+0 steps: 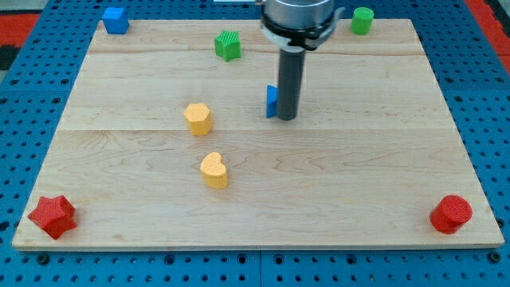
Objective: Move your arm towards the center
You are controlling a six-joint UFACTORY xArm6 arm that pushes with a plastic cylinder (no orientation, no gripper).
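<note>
My tip (288,119): a plain rod end, no claw, nothing gripped; touching a small blue block (272,101) on its left. Pale wooden surface (358,175) centre: near side, slightly left. Yellow heart-shaped block (213,170) further left.

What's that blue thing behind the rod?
A blue block sits just behind my tip, on the view's left of the rod. Only a narrow blue sliver shows; the rod covers the rest, so its shape and any contact cannot be told.
</note>
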